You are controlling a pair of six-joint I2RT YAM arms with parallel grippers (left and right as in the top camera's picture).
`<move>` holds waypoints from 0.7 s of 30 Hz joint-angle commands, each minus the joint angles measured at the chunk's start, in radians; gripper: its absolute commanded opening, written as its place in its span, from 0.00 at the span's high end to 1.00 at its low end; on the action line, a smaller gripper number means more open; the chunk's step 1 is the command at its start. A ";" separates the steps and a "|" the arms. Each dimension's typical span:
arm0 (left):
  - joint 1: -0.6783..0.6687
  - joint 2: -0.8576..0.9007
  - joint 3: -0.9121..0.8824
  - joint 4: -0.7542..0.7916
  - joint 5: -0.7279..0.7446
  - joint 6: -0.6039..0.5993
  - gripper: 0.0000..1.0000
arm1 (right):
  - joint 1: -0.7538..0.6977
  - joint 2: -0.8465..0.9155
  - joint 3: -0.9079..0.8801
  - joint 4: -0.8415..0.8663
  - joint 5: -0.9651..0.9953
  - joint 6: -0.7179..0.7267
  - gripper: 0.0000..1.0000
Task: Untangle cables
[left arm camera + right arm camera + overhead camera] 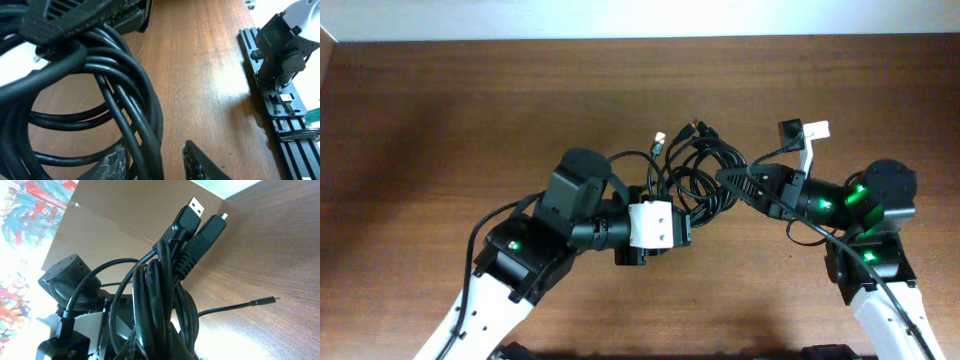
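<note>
Above the brown wooden table (420,100) hang cables (700,165) in tangled black loops.

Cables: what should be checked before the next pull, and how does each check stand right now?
1. Right fingers holding the cables: ok, shut on the bundle.
2. Left fingers around strands: ok, apart with strands between them.
3. Cables separated: not ok, one tangled coil.
4. Plugs free: ok, two stick out of the bundle.
5. Which strand belongs to which cable: cannot tell.

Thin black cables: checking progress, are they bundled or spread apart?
Bundled: the thin black cables overlap in one coil; the right wrist view shows two plugs leaving the same bunch.
</note>
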 commanded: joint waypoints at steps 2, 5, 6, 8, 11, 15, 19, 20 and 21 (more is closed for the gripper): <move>0.001 -0.051 0.012 0.000 0.032 -0.005 0.62 | 0.000 -0.002 0.009 0.011 -0.010 -0.014 0.96; 0.001 -0.058 0.012 0.000 0.023 -0.005 0.63 | 0.000 -0.002 0.009 0.011 -0.010 -0.014 0.96; 0.001 -0.056 0.012 -0.001 0.011 -0.005 0.64 | 0.000 -0.002 0.009 0.011 -0.010 -0.014 0.96; 0.000 -0.055 0.012 0.000 0.006 -0.005 0.63 | 0.000 -0.002 0.009 0.011 -0.010 -0.014 0.96; 0.000 -0.055 0.012 -0.001 0.006 -0.005 0.62 | 0.000 -0.002 0.009 0.011 -0.010 -0.014 0.96; 0.000 -0.049 0.012 -0.005 0.006 -0.005 0.53 | 0.000 -0.002 0.009 0.011 -0.010 -0.014 0.96; 0.000 -0.015 0.012 -0.005 0.006 -0.005 0.55 | 0.000 -0.002 0.009 0.011 -0.010 -0.014 0.96; 0.000 -0.010 0.012 -0.004 0.007 -0.005 0.58 | 0.000 -0.002 0.009 0.011 -0.010 -0.014 0.96; 0.000 -0.009 0.012 -0.004 0.007 -0.005 0.58 | 0.000 -0.002 0.009 0.011 -0.010 -0.014 0.96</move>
